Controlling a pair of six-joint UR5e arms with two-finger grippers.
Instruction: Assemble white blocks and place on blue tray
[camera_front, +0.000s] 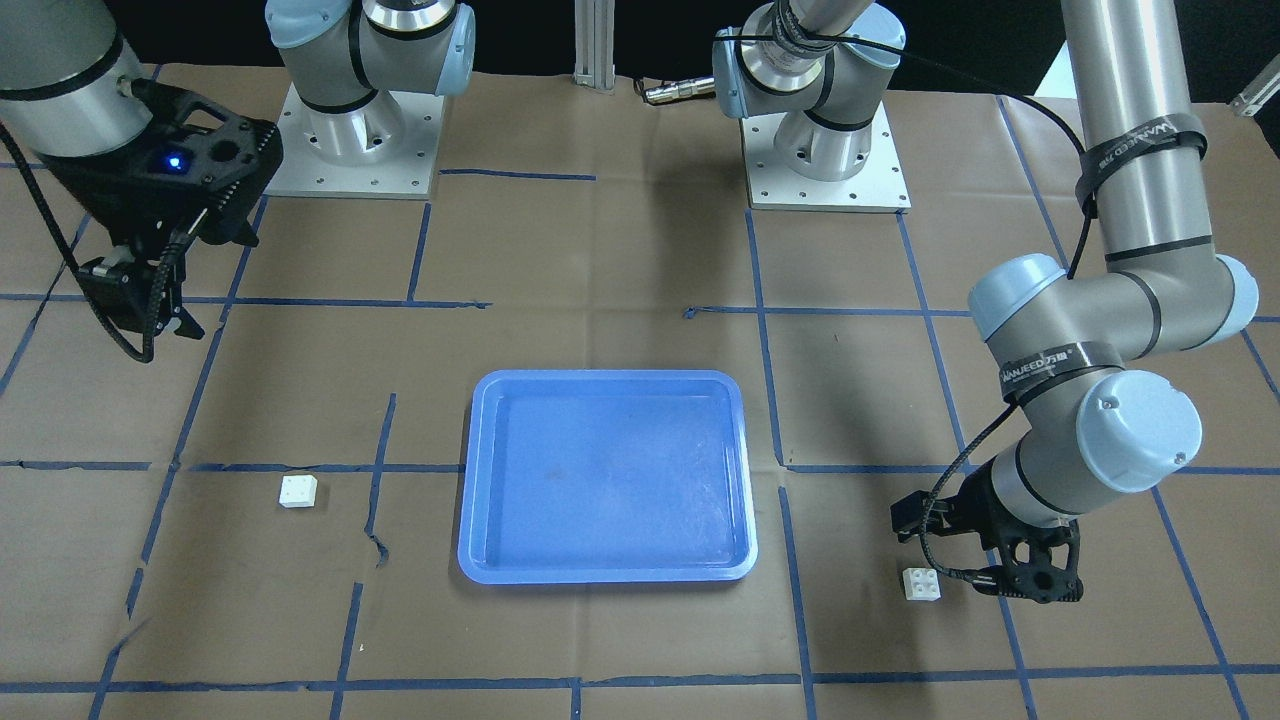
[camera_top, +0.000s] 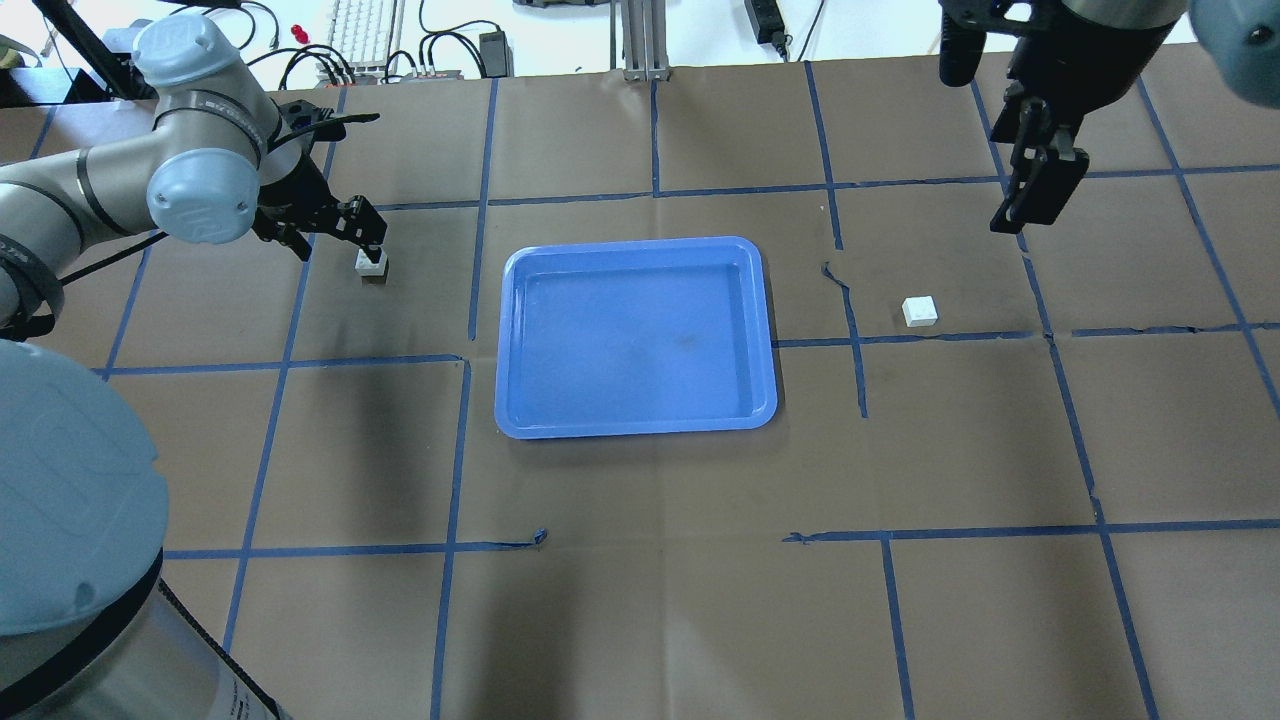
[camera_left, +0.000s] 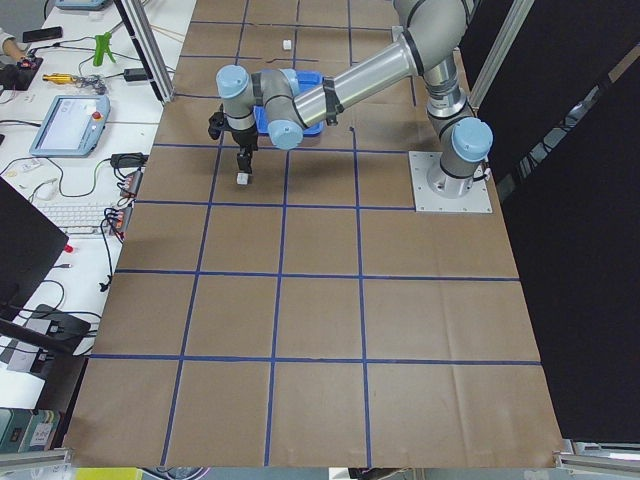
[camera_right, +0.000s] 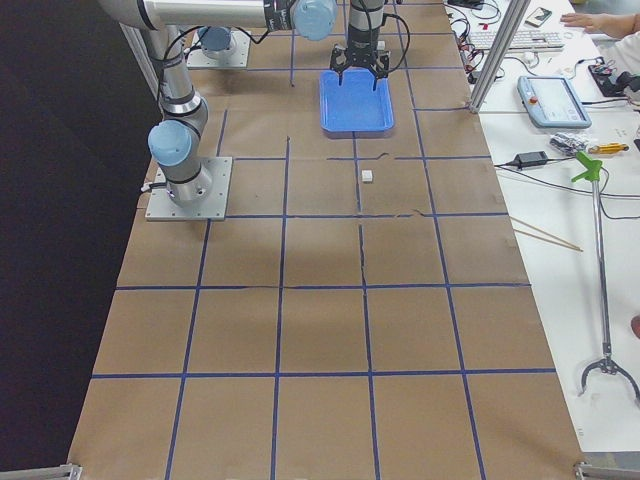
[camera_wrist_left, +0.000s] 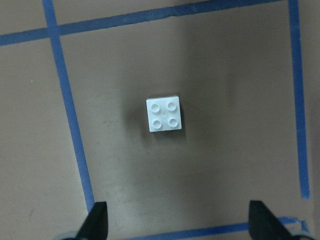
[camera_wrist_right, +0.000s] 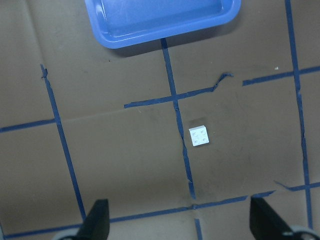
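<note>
The blue tray (camera_front: 467, 480) (camera_top: 503, 340) lies mid-table with nothing in it. One white block (camera_front: 921, 583) (camera_top: 371, 263) lies studs-up on the paper to the robot's left of the tray. My left gripper (camera_front: 1040, 580) (camera_top: 362, 232) hangs open just above it. In the left wrist view the block (camera_wrist_left: 164, 114) lies ahead of and between the spread fingertips (camera_wrist_left: 97, 222). The other white block (camera_front: 298, 491) (camera_top: 919, 311) lies on the tray's other side. My right gripper (camera_front: 150, 315) (camera_top: 1035, 195) is open, high and well away from it. In the right wrist view that block (camera_wrist_right: 199, 135) is small and far below.
Brown paper with blue tape grid lines covers the table (camera_top: 640, 600). Both arm bases (camera_front: 355, 140) (camera_front: 825, 150) stand at the robot's edge. A torn tape strip (camera_wrist_right: 220, 80) lies near the right-hand block. Keyboards and cables lie beyond the far edge (camera_top: 380, 40).
</note>
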